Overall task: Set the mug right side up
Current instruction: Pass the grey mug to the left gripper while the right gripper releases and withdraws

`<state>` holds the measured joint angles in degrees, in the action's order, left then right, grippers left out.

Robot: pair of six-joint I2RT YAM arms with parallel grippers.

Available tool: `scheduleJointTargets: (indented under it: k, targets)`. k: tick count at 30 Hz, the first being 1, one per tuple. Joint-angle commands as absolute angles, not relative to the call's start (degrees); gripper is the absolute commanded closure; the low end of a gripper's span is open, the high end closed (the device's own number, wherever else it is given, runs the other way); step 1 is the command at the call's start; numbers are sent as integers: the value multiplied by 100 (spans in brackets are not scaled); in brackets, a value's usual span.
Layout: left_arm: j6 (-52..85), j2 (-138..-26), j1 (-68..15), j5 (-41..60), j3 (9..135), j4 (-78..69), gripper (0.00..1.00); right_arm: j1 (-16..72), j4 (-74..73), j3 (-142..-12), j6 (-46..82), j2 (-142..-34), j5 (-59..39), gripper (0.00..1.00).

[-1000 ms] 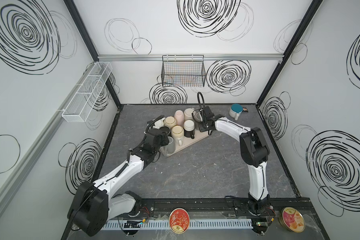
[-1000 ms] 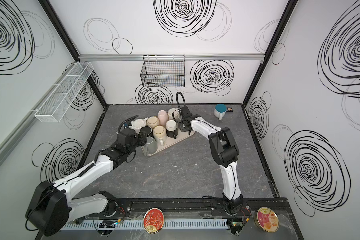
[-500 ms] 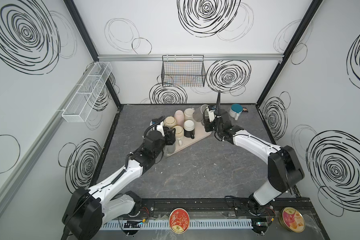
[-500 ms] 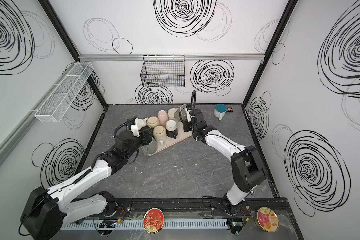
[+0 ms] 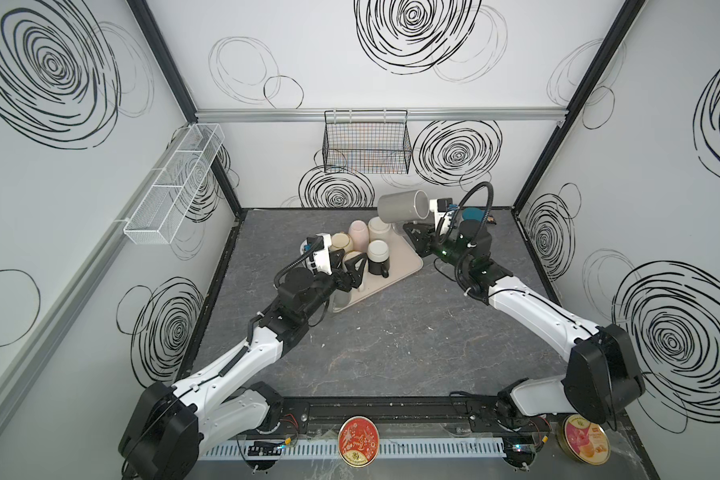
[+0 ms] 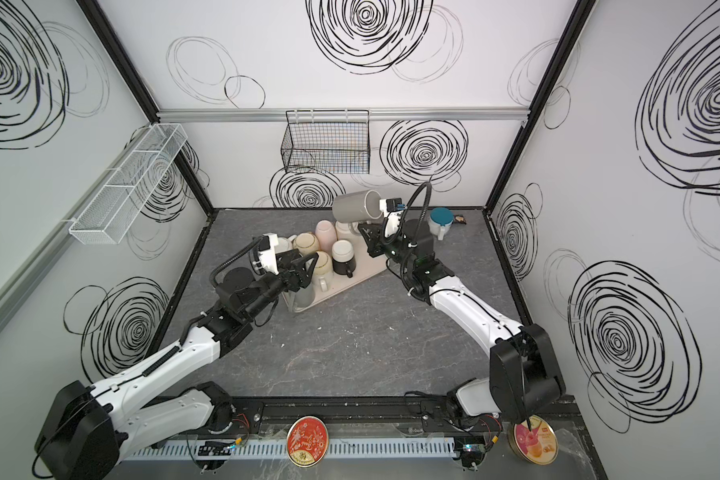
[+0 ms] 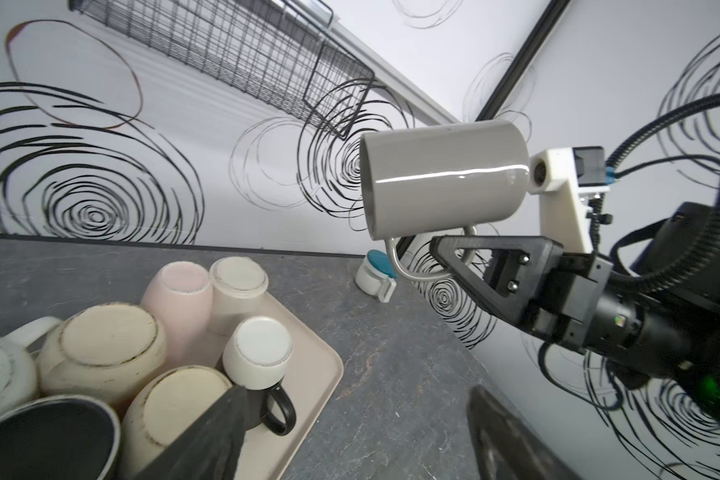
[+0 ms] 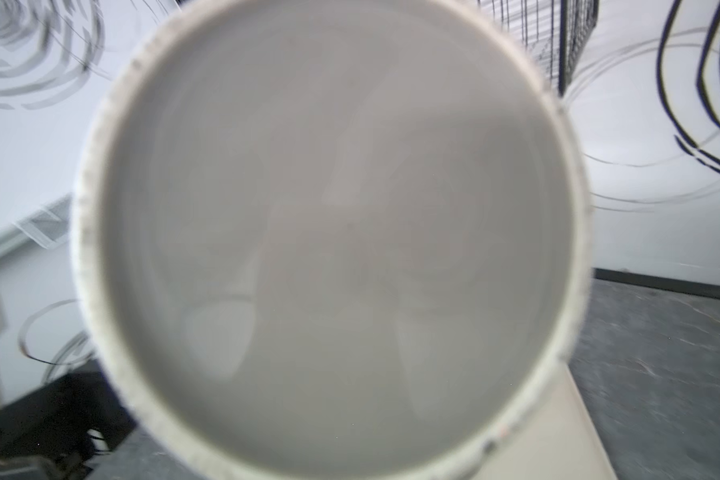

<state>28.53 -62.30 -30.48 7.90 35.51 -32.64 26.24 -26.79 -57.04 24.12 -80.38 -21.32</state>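
A grey mug (image 5: 400,208) (image 6: 354,208) hangs in the air over the back of the tray, lying on its side. In the left wrist view the mug (image 7: 441,178) has its handle underneath, and my right gripper (image 7: 454,259) is shut on that handle. The mug's base fills the right wrist view and hides the fingers there. In both top views my right gripper (image 5: 410,228) (image 6: 364,230) sits just under the mug. My left gripper (image 5: 356,266) (image 6: 308,266) (image 7: 358,440) is open over the near mugs on the tray, holding nothing.
A beige tray (image 5: 404,266) (image 7: 316,374) carries several upside-down mugs. A white container with a teal lid (image 5: 472,214) (image 7: 377,270) stands at the back right. A wire basket (image 5: 366,145) hangs on the back wall, a mesh shelf (image 5: 175,183) on the left wall.
My right arm has lifted the grey mug off the tray and tipped it onto its side in the air. My left gripper has opened wider.
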Motion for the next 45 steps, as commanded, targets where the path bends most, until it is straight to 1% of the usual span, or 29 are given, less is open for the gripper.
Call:
scheduleJointTargets:
  k: [1, 3, 5, 8, 16, 20, 27, 30, 32, 33, 34, 36, 38, 40, 42, 43, 45]
  targets:
    - [3312, -6553, -3020, 1709, 3898, -4290, 15, 2528, -4207, -5857, 3281, -7866, -3121, 100]
    - [3724, -6797, -2965, 1955, 3995, -4707, 17, 2532, -4234, -5948, 3414, -7910, -3449, 100]
    - [4315, -7072, -2834, 2147, 4095, -5055, 24, 2543, -4340, -5963, 3509, -7911, -3725, 100]
    - [4921, -7489, -2734, 2670, 4306, -5791, 30, 2552, -4446, -5938, 3616, -7868, -4037, 100]
    - [5235, -8050, -2917, 2759, 4755, -6118, 31, 2617, -4851, -5815, 4000, -7765, -4499, 100]
    - [5315, -8203, -2978, 2803, 4933, -6217, 37, 2628, -4868, -5811, 4084, -7748, -4629, 100]
    - [5603, -8450, -3014, 2914, 5086, -6764, 56, 2616, -4959, -5739, 4134, -7707, -4718, 100]
    - [5615, -8579, -3067, 2991, 5245, -6736, 72, 2604, -4871, -5735, 4120, -7717, -4733, 100]
    - [5601, -8678, -3092, 3031, 5373, -6594, 82, 2556, -4555, -5749, 4012, -7677, -4623, 100]
    - [5586, -8728, -3096, 3039, 5440, -6509, 89, 2524, -4282, -5747, 3906, -7620, -4461, 99]
    - [5575, -8780, -3103, 3049, 5507, -6448, 94, 2490, -3952, -5740, 3751, -7536, -4240, 95]
    - [5533, -8863, -3120, 3036, 5616, -6331, 100, 2420, -3422, -5693, 3431, -7352, -3892, 84]
    - [5414, -8935, -3144, 3026, 5747, -6129, 100, 2357, -3055, -5639, 3148, -7173, -3700, 73]
    - [5145, -9028, -3177, 3019, 5930, -5764, 100, 2316, -2560, -5609, 2786, -6993, -3391, 59]
    - [4719, -9119, -3231, 3018, 6198, -5110, 100, 2265, -2033, -5616, 2480, -6816, -3135, 52]
    - [4372, -9176, -3264, 2987, 6398, -4621, 100, 2223, -1669, -5629, 2325, -6709, -2879, 50]
    - [3598, -9310, -3350, 2751, 6854, -3452, 100, 2148, -1121, -5567, 2135, -6464, -2251, 50]
